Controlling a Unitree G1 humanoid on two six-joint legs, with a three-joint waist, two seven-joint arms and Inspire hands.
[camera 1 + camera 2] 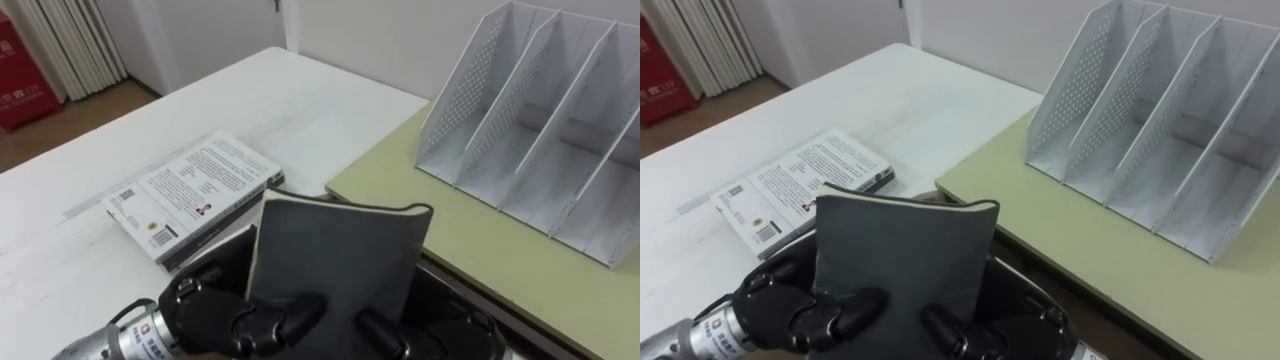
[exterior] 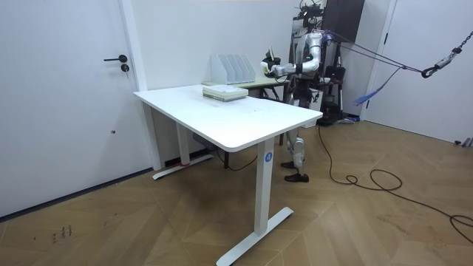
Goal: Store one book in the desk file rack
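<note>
Grey covers the book (image 1: pixel 335 260), which is held upright in the air over the near edge of the green counter (image 1: pixel 440 230). The left hand (image 1: pixel 200 310) is curled round its bottom left, and the right hand (image 1: pixel 385 332) pinches its bottom right. The book is picked up but not yet in the file rack (image 1: pixel 520 110). The rack stands farther back on the green counter, and its slots look empty. Bare counter lies between them, so the way looks open. Other books (image 1: pixel 195 190) lie aside on the white counter (image 1: pixel 300 100).
</note>
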